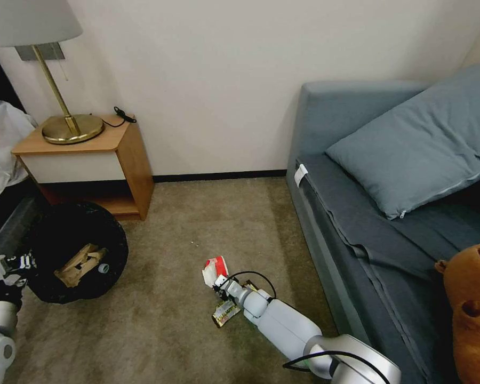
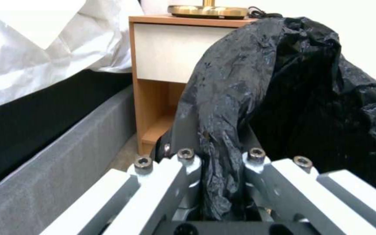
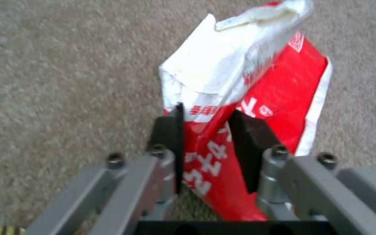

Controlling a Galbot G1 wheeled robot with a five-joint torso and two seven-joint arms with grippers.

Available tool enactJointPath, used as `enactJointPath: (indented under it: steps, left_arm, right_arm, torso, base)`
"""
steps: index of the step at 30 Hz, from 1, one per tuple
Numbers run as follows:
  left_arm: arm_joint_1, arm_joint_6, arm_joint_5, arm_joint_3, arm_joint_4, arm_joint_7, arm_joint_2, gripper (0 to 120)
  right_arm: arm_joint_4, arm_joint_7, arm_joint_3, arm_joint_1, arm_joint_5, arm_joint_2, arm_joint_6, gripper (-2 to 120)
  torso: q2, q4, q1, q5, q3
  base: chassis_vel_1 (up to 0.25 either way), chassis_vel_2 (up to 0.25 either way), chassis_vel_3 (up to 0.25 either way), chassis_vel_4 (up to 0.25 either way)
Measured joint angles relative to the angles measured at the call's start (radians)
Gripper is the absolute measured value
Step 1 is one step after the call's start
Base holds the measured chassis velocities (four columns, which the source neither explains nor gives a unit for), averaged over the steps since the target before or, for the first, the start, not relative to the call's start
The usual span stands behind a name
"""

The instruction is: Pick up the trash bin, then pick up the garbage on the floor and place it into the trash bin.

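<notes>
White printed characters are seen on the red-white wrapper [image 3: 258, 107], partly covered and too distorted to be read. Print on the snack wrapper [image 1: 225, 311] cannot be made out either.

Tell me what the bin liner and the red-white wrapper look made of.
Bin liner: thin glossy black plastic film, crinkled, pinched in the left gripper. Red-white wrapper: looks like printed plastic or coated paper, sharply creased, between the right gripper pads.

The head view looked down from high over the carpet [image 1: 197, 224] toward the wall. The left wrist view sat close behind the trash bin [image 2: 292, 98], facing the nightstand [image 2: 166, 58], which the head view shared. The right wrist view sat close over the red-white wrapper [image 3: 258, 98].
</notes>
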Motion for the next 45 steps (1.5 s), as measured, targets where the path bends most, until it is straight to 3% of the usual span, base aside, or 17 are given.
enactJointPath:
  steps: [4, 6, 24, 33, 45]
  left_arm:
    - [0.003, -0.002, -0.002, 0.0, 0.0, 0.0, 0.0, 5]
    - [0.006, -0.003, -0.004, -0.001, 0.0, 0.001, 0.0, 5]
    - [0.028, -0.015, -0.013, -0.011, -0.015, 0.003, 0.003, 5]
    - [0.025, -0.017, -0.018, -0.009, -0.019, 0.003, 0.006, 5]
    - [0.015, -0.021, -0.023, 0.0, -0.02, 0.004, 0.014, 5]
  right_arm:
    - [-0.003, 0.0, 0.009, -0.001, -0.005, 0.0, 0.003, 13]
    - [-0.003, 0.001, 0.016, -0.003, -0.01, -0.001, 0.005, 1]
    - [0.057, 0.011, 0.048, -0.016, -0.024, -0.002, 0.003, 0]
    - [0.237, 0.063, 0.016, -0.023, -0.035, -0.001, -0.006, 0]
    - [0.517, 0.178, 0.04, -0.023, -0.218, -0.093, 0.011, 0]
  torso:
    - [0.0, -0.0002, 0.0, -0.0001, 0.0]
    - [0.0, -0.0003, 0.0, -0.0002, 0.0]
    - [0.0, -0.0002, 0.0, -0.0002, 0.0]
    - [0.0, 0.0001, 0.0, 0.0, 0.0]
    - [0.0, 0.0, 0.0, 0.0, 0.0]
  base:
    - [0.0, 0.0, 0.0, 0.0]
    - [0.0, 0.0, 0.0, 0.0]
    - [0.0, 0.0, 0.0, 0.0]
    - [0.0, 0.0, 0.0, 0.0]
    - [0.0, 0.0, 0.0, 0.0]
